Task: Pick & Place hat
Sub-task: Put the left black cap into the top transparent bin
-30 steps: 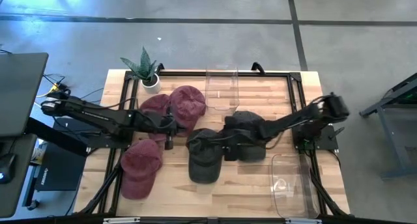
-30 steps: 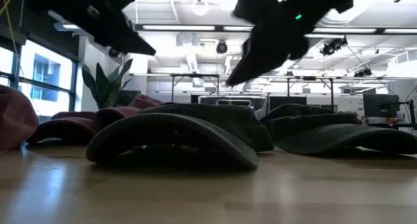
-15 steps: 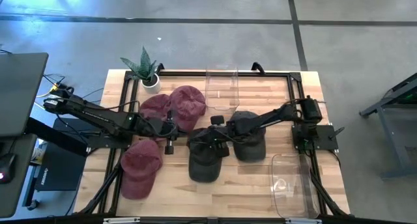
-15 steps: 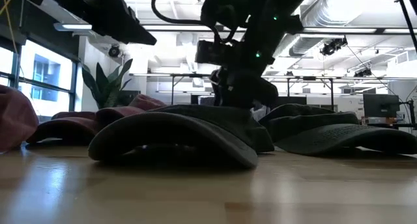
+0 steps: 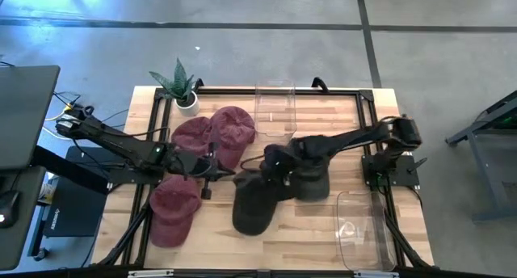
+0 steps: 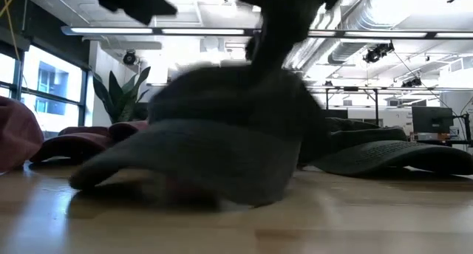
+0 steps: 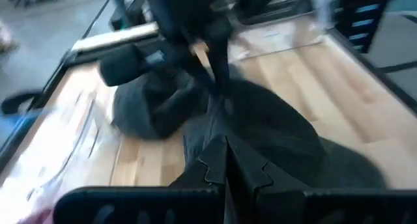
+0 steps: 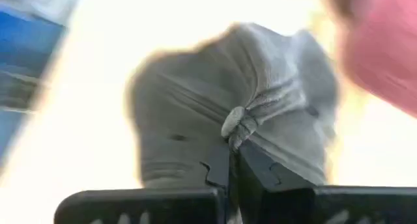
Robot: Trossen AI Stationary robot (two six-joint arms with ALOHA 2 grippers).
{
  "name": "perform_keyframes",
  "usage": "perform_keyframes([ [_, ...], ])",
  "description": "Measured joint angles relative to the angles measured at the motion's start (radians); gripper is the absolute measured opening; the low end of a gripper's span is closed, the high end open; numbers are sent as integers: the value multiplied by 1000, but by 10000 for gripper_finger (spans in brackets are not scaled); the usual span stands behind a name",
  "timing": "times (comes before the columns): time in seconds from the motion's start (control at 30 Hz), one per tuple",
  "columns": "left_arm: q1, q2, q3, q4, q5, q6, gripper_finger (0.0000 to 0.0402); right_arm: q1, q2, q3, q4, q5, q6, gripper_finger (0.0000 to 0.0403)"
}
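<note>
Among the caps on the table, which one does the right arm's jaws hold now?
The dark grey cap nearest the front edge: the right gripper is shut on its crown. The other dark cap and the three maroon caps lie free.

Just under the right gripper (image 5: 271, 163) the hat (image 5: 254, 199) is dark charcoal grey, plain, with no pattern (it reads paler grey in the wrist view). A second dark hat (image 5: 309, 179) lies just to the right of that gripper. Around the left gripper (image 5: 226, 172) three hats (image 5: 176, 209) are dusty maroon. The table (image 5: 323, 116) is pale wood with visible grain, framed in black. Farther off, a green-leaved plant (image 5: 179, 83) stands in a white pot.
</note>
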Motion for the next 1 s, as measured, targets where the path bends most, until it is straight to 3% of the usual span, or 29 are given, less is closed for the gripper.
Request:
perform_keyframes([
  [0.07, -41, 0, 14, 0, -26, 23, 0, -12, -46, -1, 44, -168, 9, 10],
  [0.13, -75, 0, 29, 7, -47, 38, 0, -19, -76, -14, 93, -264, 9, 11],
  [0.37, -116, 24, 36, 150, -7, 100, 16, -10, -73, -56, 190, -297, -35, 9],
  [0.5, -115, 86, 35, 184, -4, 104, 70, -1, -63, -57, 207, -298, -73, 5],
  [0.7, -100, 195, 34, 318, -108, 104, 202, 2, -62, -58, 234, -297, -88, 9],
  [0.77, -82, 220, 34, 337, -56, 103, 246, 2, -62, -58, 234, -297, -88, 8],
  [0.87, -47, 248, 34, 338, 102, 102, 295, 2, -62, -58, 234, -295, -94, 4],
  [1.0, 6, 286, 44, 343, 298, 52, 315, 2, -62, -58, 234, -294, -97, 8],
])
